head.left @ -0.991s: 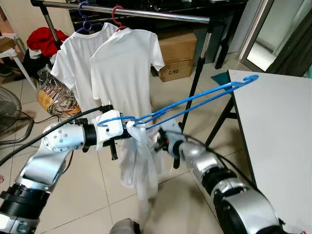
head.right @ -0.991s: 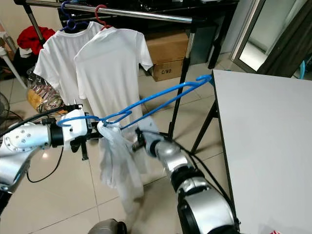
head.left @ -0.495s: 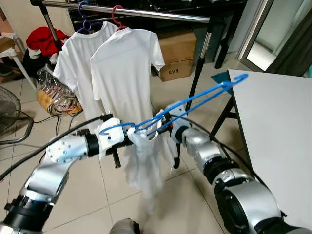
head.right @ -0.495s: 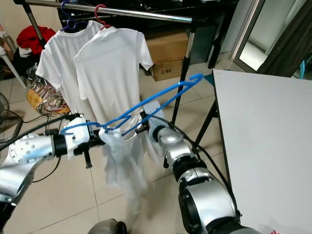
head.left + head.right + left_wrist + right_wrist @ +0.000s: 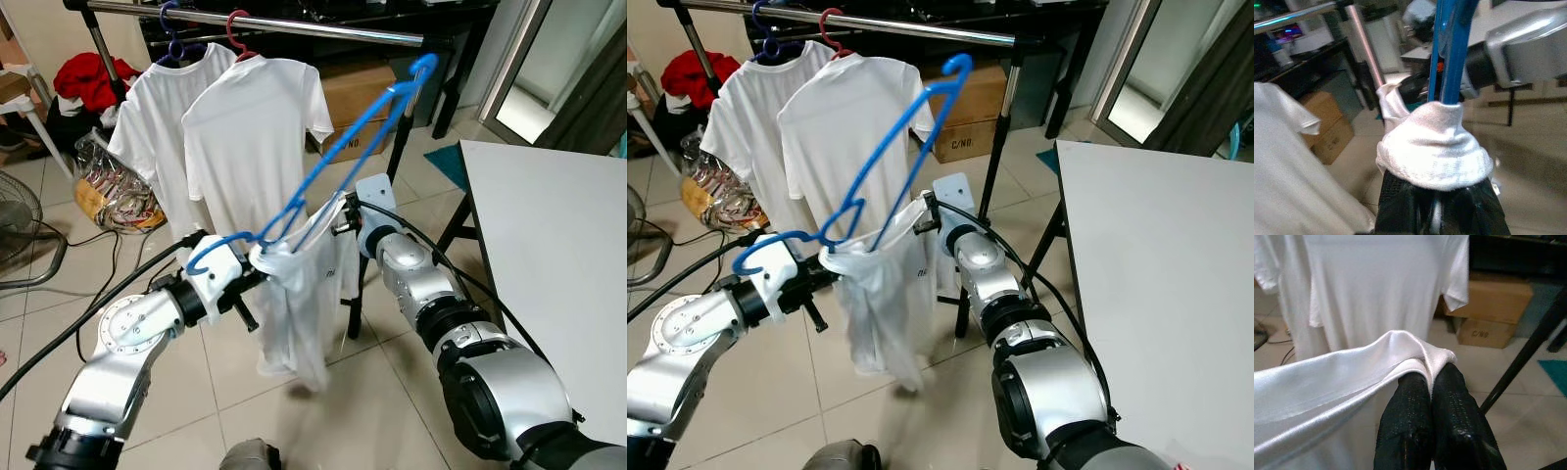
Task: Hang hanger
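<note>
My right gripper is pinched tight on a fold of the white T-shirt, its two black fingers pressed together with the cloth draped over their tips. My left gripper is clamped on the bunched collar of the same shirt, where the blue hanger passes through the cloth. The shirt sags between my two grippers and hangs down toward the tiled floor. The hanger tilts steeply, one end low by my left gripper, the other end raised close to the metal rail. Two more white T-shirts already hang on that rail, with cardboard boxes behind and a white table to my right.
</note>
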{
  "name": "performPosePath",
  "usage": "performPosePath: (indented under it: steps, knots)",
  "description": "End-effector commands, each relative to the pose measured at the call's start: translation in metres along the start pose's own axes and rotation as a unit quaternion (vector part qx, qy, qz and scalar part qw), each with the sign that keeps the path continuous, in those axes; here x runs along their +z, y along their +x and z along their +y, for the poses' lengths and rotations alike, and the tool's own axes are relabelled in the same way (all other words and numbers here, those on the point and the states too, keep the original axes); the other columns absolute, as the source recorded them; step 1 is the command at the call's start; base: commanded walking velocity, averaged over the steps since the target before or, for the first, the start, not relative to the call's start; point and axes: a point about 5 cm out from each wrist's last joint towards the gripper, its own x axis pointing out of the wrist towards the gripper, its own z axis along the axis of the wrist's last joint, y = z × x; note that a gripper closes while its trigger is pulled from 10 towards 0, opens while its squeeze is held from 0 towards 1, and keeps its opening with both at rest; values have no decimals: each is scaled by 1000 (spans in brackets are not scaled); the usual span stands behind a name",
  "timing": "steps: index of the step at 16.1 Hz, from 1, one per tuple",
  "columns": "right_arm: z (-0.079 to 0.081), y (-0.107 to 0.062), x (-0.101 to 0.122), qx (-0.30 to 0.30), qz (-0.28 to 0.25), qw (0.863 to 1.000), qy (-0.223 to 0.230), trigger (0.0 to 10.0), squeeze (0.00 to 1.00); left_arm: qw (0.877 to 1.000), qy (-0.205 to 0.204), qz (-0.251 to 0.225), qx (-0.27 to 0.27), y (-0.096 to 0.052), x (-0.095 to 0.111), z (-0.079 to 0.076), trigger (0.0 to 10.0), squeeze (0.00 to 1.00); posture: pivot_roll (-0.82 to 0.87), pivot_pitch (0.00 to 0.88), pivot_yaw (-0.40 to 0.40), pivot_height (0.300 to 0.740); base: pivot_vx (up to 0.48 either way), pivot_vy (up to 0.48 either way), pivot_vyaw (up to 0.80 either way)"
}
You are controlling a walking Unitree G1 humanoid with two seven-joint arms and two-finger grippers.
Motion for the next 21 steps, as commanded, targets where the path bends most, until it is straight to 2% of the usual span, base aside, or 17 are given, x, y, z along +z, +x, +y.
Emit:
performPosePath:
  steps: [1,4,8,11,13,15,19,21]
  knots:
    - [-6,1,9,-15,-21,1000,-3,0,0,1000,0,-20,21,-3,6,3,10000,0,134,0,-12,740,0,0,0]
    - [-3,2,21,-11,-63,998,-24,0,0,997,-54,-24,49,-11,-4,-2,10000,0,133,0,-16,740,0,0,0]
    - [2,1,33,-9,-111,992,-51,0,0,989,-125,-45,64,-12,-7,-10,10000,0,133,0,-13,740,0,0,0]
    - [10,-2,54,-1,-187,979,-79,0,0,977,-193,-21,86,-12,-20,-14,10000,0,134,0,-13,740,0,0,0]
    - [13,-6,67,-4,-240,966,-92,0,0,970,-218,20,109,-16,-33,-12,10000,0,136,0,-13,740,0,0,0]
    - [13,-10,74,-9,-271,957,-101,0,0,964,-234,48,116,-19,-41,-12,10000,0,138,0,-16,740,0,0,0]
    - [23,-15,84,7,-313,940,-139,0,0,960,-257,77,83,-18,-48,-19,10000,0,133,0,-13,740,0,0,0]
    - [24,-16,90,7,-328,934,-141,0,0,953,-283,82,72,-17,-50,-25,10000,0,131,0,-11,740,0,0,0]
